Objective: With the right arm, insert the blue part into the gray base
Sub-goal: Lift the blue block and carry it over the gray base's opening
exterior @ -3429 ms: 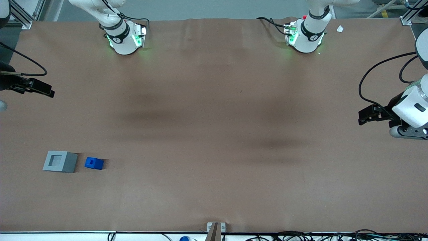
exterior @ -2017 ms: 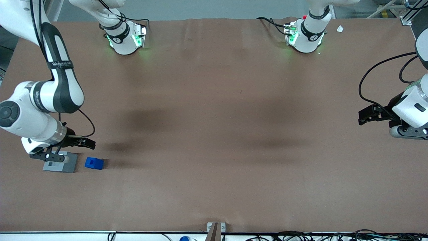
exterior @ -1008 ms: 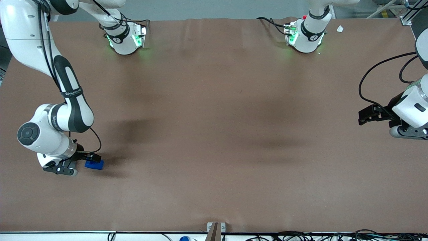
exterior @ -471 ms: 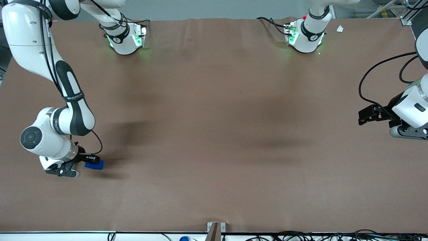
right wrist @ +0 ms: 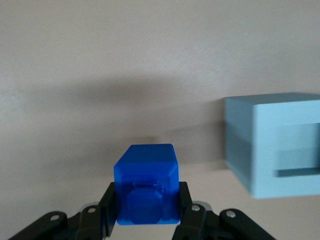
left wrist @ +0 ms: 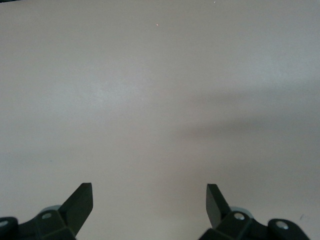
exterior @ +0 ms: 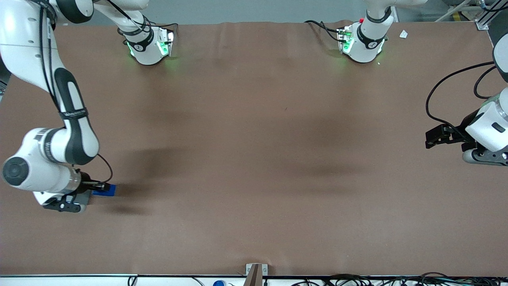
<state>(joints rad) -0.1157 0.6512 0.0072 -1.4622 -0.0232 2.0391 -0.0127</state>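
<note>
blue part (exterior: 108, 189) lifted, gripper (right wrist: 148, 220) clamped, brown table (exterior: 254, 159)

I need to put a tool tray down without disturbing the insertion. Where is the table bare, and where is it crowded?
The brown table lies bare between the two arm bases and the front edge. The crowded spot is at the working arm's end: there the gripper is shut on the blue part, right beside the mostly hidden gray base.
</note>
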